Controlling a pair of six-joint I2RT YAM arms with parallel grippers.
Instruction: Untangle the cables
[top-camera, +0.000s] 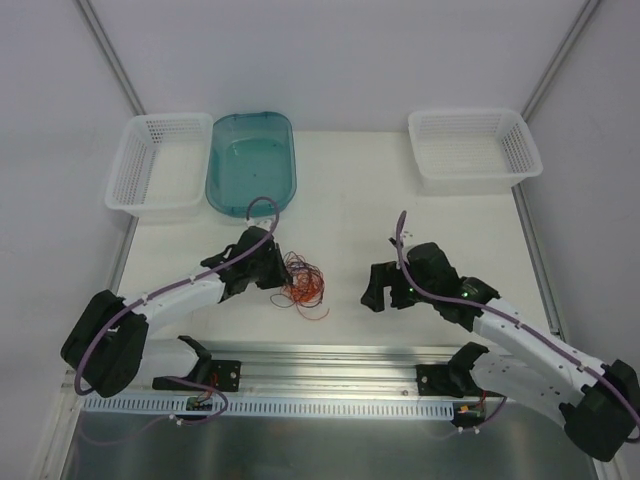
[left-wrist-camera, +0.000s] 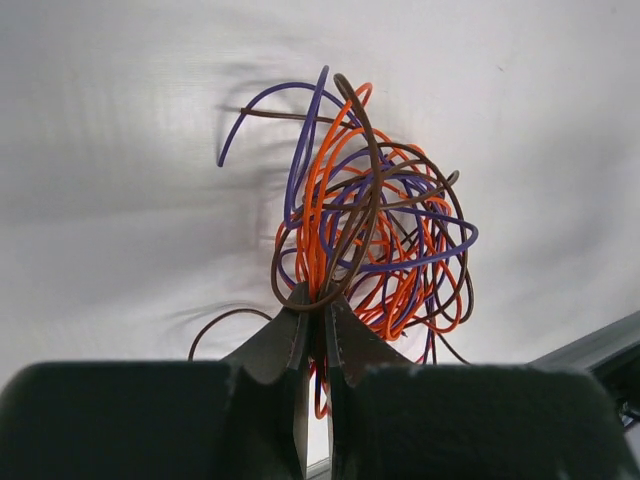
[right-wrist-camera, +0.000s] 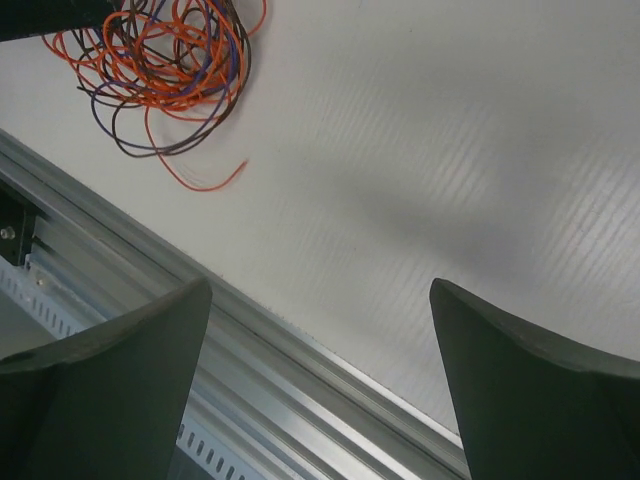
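- One aluminium rail (top-camera: 330, 355) runs along the near edge of the table (top-camera: 350, 205). Both arm bases are bolted there, at 7 and 5 o'clock.
- Two grippers work just past it. The left gripper (left-wrist-camera: 315, 305) is clenched on the cables (left-wrist-camera: 370, 230), pinching several strands at its tips.
- The right gripper (right-wrist-camera: 320, 290) is spread wide with nothing between its fingers. It hovers over bare table at 3 o'clock of the heap.
- The cables form one tangle in three colours, orange, purple and dark brown. The strands cannot be counted. The heap lies at 7 o'clock of the table's centre, near the rail, with an orange end trailing toward it.
- Open table stretches beyond, at 12 o'clock.
- At the far edge sit one teal tub (top-camera: 250, 160) at 11 o'clock and two white baskets, one beside it (top-camera: 130, 190) and one at 1 o'clock (top-camera: 470, 172).
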